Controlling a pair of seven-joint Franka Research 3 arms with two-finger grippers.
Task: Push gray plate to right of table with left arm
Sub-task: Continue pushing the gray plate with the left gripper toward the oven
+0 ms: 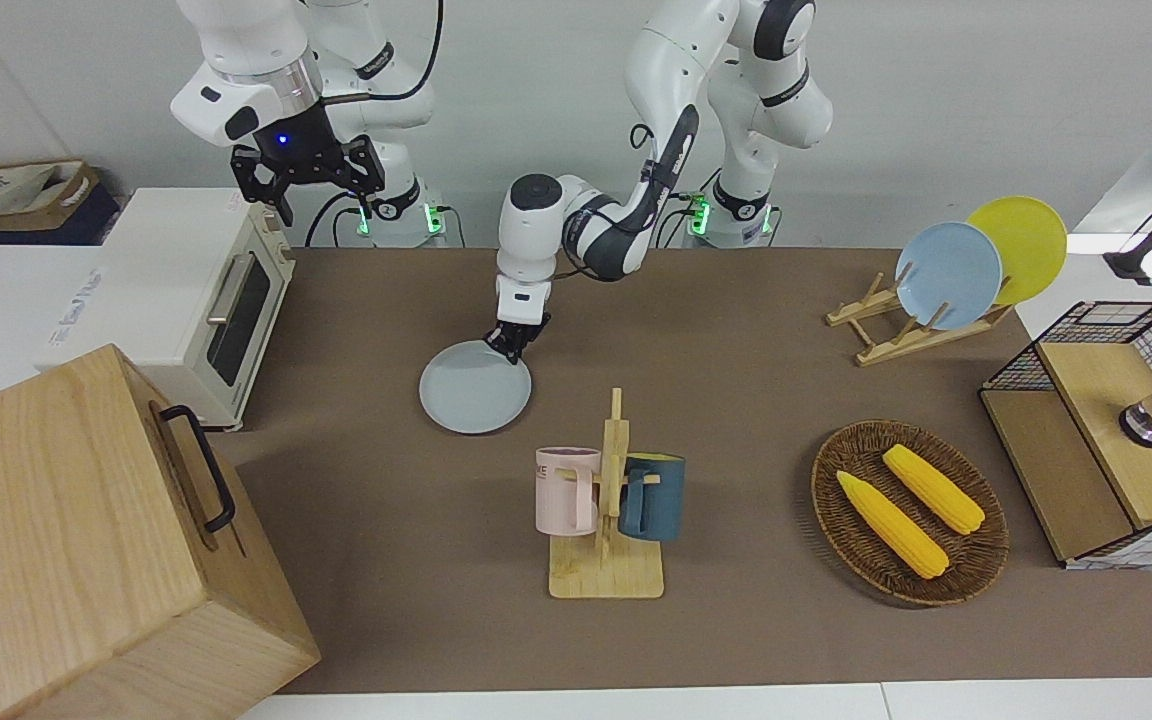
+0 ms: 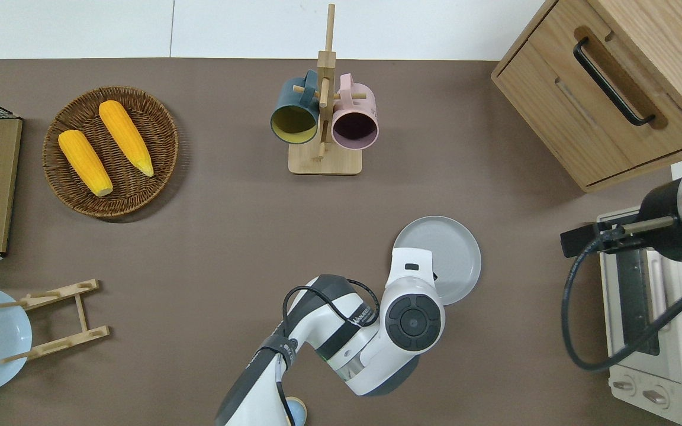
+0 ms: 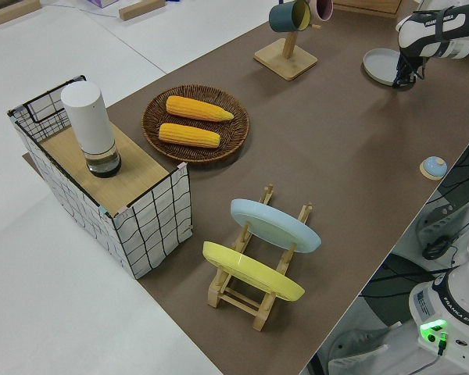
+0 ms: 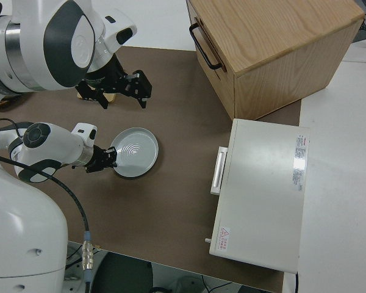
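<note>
The gray plate (image 1: 475, 387) lies flat on the brown table (image 1: 386, 560), nearer to the robots than the mug rack and toward the right arm's end. It also shows in the overhead view (image 2: 447, 248) and the right side view (image 4: 134, 152). My left gripper (image 1: 513, 345) is shut and low at the table. It touches the plate's rim on the side nearest the robots, toward the left arm's end (image 4: 107, 160). In the overhead view the wrist hides the fingers. My right gripper (image 1: 324, 195) is open and parked.
A mug rack (image 1: 606, 500) holds a pink and a dark blue mug. A white toaster oven (image 1: 201, 300) and a wooden drawer cabinet (image 1: 86, 540) stand at the right arm's end. A corn basket (image 1: 908, 512), a plate rack (image 1: 946, 275) and a wire shelf (image 1: 1096, 430) stand at the left arm's end.
</note>
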